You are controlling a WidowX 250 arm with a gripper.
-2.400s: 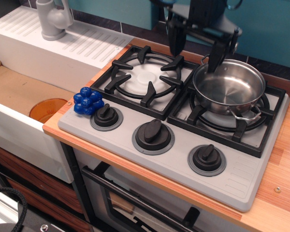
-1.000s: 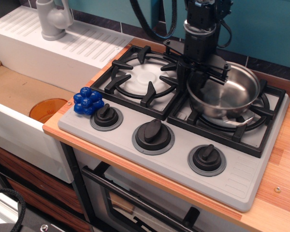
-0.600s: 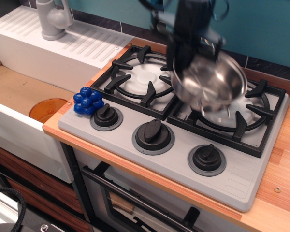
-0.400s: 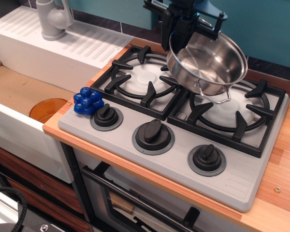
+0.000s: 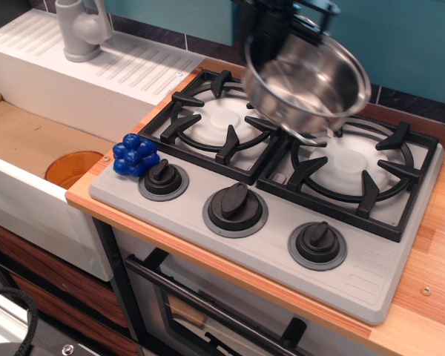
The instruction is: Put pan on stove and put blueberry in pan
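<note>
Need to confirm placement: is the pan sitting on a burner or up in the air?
In the air. The pan hangs tilted above the stove; both grates are bare beneath it.

Hand up top, gripping, motion-blurred.
Hand [image 5: 271, 33] comes in from the top edge, mostly cut off w/ only dark lower part visible; fingers clamped on far-left rim of pan [image 5: 308, 81], which hangs tilted just below and to the right of it. Arm out of frame.

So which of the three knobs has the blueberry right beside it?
The leftmost knob: the blueberry sits against its upper-left edge at the stove's corner. The middle knob and right knob have nothing next to them.
</note>
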